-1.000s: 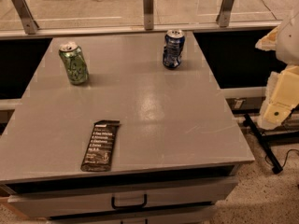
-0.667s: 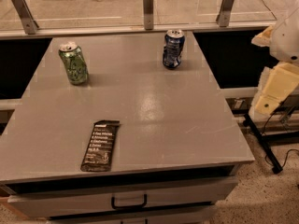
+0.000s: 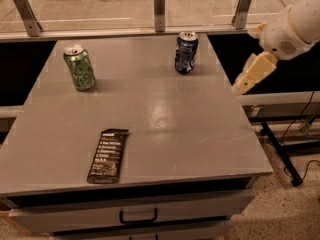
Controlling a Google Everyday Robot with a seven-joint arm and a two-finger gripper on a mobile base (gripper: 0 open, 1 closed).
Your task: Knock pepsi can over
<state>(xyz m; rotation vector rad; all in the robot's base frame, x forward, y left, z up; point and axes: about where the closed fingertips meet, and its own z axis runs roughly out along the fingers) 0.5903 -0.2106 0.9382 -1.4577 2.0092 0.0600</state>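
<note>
The pepsi can [image 3: 186, 52], dark blue with a silver top, stands upright near the far edge of the grey table [image 3: 150, 114], right of centre. My gripper [image 3: 253, 74], a cream-coloured piece at the end of the white arm [image 3: 292, 26], hangs over the table's right edge. It is to the right of the can and a little nearer to me, apart from it and holding nothing that I can see.
A green can [image 3: 79, 67] stands upright at the far left of the table. A dark snack bar [image 3: 108, 155] lies flat near the front left. A glass rail with metal posts [image 3: 159, 9] runs behind the table. Cables and a stand leg [image 3: 282, 154] lie on the floor at right.
My arm and gripper have moved left and farther from me, from beside the table to over its right edge, closer to the pepsi can. The cans and the bar have not moved.
</note>
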